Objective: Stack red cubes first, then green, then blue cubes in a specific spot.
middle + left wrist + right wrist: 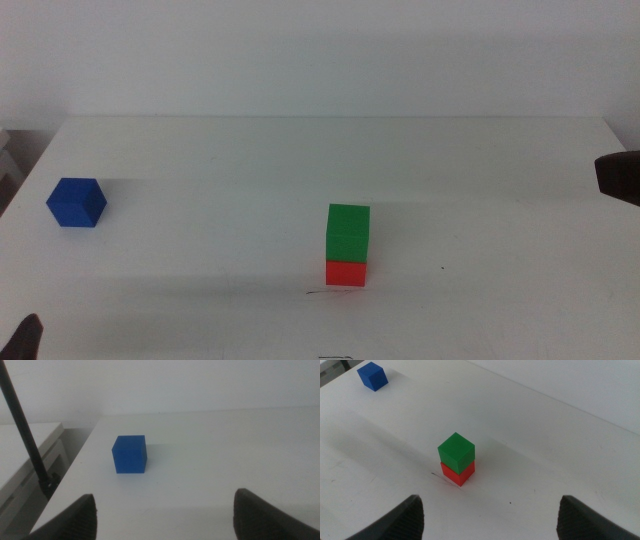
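The green cube (348,232) sits on the red cube (346,273) just right of the table's middle, beside the short dark line that marks the spot (325,292). The blue cube (75,202) lies alone at the far left. My left gripper (165,502) is open and empty, a short way in front of the blue cube (129,454); in the middle view only its tip (28,338) shows at the bottom left corner. My right gripper (490,505) is open and empty, back from the green (456,450) and red (457,474) stack, at the right edge (618,178).
The table's left edge runs close to the blue cube. Beyond it stand a white side unit (30,450) and a thin dark rod (25,435). A tiny dark speck (443,267) lies right of the stack.
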Available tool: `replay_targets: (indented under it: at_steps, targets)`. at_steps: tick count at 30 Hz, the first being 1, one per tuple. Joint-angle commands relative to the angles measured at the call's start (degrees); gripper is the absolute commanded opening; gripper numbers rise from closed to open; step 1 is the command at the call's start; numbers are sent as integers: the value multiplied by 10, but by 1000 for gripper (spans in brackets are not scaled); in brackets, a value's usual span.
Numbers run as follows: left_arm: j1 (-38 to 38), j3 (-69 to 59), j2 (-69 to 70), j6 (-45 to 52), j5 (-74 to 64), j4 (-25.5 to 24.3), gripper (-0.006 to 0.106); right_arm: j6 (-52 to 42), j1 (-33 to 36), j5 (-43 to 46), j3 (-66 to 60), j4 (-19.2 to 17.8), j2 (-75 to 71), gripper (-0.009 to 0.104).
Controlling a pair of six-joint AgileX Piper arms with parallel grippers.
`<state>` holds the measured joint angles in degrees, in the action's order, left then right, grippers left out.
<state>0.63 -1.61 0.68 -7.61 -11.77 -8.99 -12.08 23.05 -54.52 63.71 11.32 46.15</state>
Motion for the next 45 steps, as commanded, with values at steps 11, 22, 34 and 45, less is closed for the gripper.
replay_targets:
  at_steps: [11,22,34,45]
  targets:
    - [-123,50,-69,-6,45,18,93,-9,-4,33,13,5,-2,68]
    - [-126,387,-438,102,-143,23,93,-9,-4,32,13,5,-2,68]
    - [-126,661,-693,138,-386,45,93,-9,-4,32,13,5,-2,68]
    - [-127,927,-919,181,-586,71,93,-9,-4,32,13,5,-2,68]
